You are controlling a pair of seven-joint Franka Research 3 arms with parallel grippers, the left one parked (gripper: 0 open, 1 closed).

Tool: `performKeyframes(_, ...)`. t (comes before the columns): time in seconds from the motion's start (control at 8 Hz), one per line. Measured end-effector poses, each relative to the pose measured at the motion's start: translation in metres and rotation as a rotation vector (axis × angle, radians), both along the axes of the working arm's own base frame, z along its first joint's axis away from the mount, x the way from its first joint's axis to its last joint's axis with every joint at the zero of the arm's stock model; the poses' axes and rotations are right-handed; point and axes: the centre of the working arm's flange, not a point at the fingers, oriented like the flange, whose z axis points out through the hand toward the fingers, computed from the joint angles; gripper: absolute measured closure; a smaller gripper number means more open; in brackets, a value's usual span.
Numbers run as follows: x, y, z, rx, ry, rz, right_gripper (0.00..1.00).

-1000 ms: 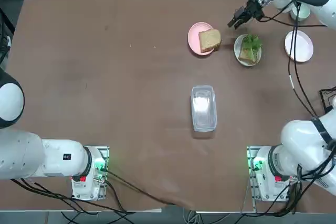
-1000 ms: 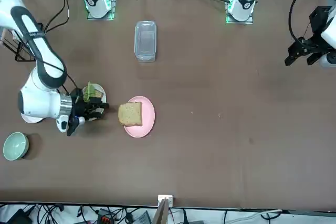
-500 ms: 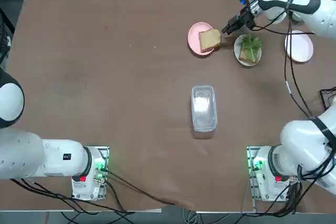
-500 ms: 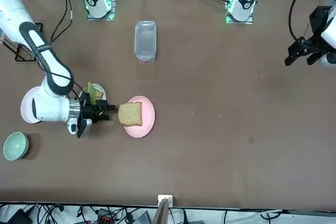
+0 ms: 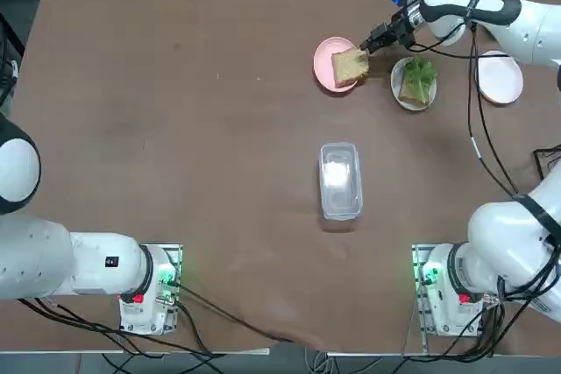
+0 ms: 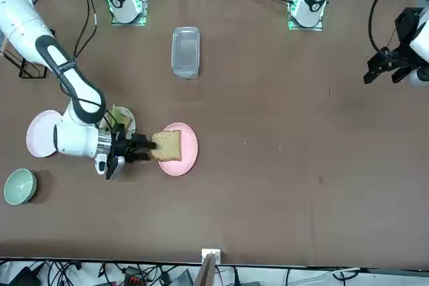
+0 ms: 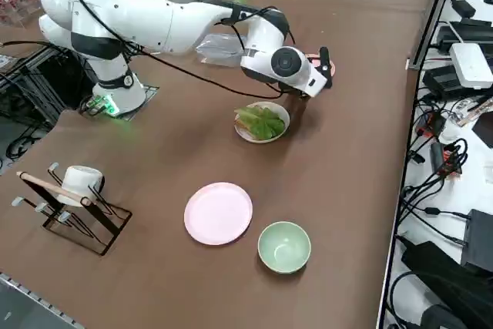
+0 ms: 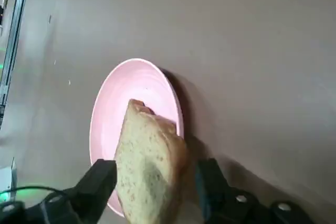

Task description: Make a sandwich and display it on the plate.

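The right arm is stretched toward the table's far edge, its right gripper (image 8: pixel 157 192) held low with fingers (image 8: pixel 100 182) spread

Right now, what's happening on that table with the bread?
The right arm has its hand at the pink plate, fingers open on either side of the bread slice that lies there, not yet clamped. Beside it a small plate holds another slice topped with lettuce. So the sandwich is unfinished: the top slice looks about to be picked up. A second pink plate and a green bowl sit unused nearby.
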Motion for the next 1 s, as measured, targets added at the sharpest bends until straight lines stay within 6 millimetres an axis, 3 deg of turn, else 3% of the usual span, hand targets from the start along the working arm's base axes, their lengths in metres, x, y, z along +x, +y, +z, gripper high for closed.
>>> performKeyframes(0.25,-0.001,0.003,-0.005,0.007,0.007,-0.002,0.24)
performKeyframes(0.88,-0.003,0.001,-0.018,0.011,0.018,-0.018,0.27)
performKeyframes(1.0,-0.003,0.002,-0.018,0.011,0.018,-0.017,0.33)
